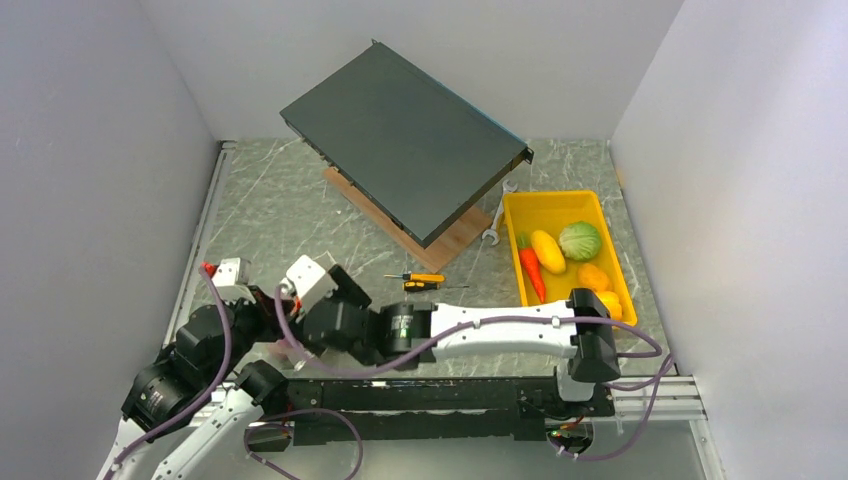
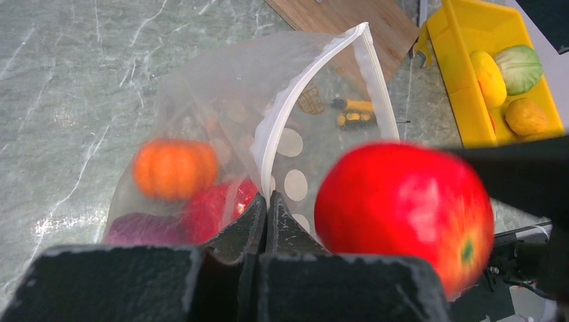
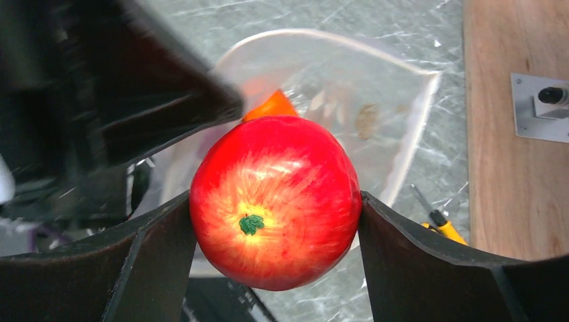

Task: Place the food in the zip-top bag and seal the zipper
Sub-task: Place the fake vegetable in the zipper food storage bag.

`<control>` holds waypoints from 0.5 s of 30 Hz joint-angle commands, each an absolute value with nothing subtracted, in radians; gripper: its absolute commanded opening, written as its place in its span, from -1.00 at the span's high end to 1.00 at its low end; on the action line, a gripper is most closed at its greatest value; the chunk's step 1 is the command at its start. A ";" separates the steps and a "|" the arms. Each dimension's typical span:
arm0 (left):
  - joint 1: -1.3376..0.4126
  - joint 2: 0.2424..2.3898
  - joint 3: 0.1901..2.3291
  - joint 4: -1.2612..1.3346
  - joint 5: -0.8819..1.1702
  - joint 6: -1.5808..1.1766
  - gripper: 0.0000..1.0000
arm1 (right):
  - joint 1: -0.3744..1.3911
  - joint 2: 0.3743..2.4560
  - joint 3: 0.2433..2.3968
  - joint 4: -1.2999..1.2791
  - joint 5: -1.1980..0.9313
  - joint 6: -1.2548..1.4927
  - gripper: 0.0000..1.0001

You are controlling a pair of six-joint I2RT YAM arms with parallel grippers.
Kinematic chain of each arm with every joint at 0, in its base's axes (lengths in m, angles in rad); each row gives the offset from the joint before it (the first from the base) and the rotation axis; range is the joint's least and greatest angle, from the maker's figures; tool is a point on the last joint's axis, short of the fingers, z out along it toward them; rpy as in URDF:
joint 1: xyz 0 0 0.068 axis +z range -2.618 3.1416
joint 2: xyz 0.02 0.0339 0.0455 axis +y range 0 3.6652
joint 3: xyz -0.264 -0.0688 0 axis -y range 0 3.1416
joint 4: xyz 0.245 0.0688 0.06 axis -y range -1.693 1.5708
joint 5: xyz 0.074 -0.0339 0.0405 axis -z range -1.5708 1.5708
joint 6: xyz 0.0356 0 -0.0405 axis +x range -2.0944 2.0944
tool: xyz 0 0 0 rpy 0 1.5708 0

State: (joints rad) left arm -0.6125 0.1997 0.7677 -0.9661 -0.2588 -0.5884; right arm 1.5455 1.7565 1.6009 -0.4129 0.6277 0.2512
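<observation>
- Right wrist view: red apple [image 3: 275,201] is grasped between the two fingers of the right claw [image 3: 275,218], hanging right over the open mouth of the zip-top bag [image 3: 376,100].
- Left claw [image 2: 266,204] is clenched on the bag's mouth edge at the zipper [image 2: 275,127], lifting that side so the mouth gapes.
- Already inside the bag: an orange pumpkin-like piece [image 2: 174,168], a red piece [image 2: 215,208] and a purple piece [image 2: 144,228].
- Step in hand, as I read it: loading food, mid-drop of the apple; zipper not sealed.
- Next move calls for lowering the apple past the zipper before the right claw releases, with the left claw holding the mouth wide; the apple looks big against the opening, so it could catch the rim.
- More food waits well to the right of the bag in a yellow tray [image 1: 530,215]: carrot [image 1: 530,268], cabbage [image 1: 579,241], yellow piece [image 1: 547,250], orange piece [image 1: 594,277].
- Between bag and tray: a yellow-handled screwdriver [image 1: 425,281]; a wrench [image 1: 497,220] lies just beside the tray.
- Beyond the bag: a dark flat box [image 1: 405,140] propped tilted on a wooden board [image 1: 440,250].
- Bench [image 1: 280,210] is grey-green marble pattern, smooth; plain white walls close it in on three sides.
</observation>
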 commanded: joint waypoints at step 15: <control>-0.616 0.164 0.772 -0.942 -0.277 -0.598 1.00 | 1.408 1.851 1.750 -0.369 0.535 0.239 -0.87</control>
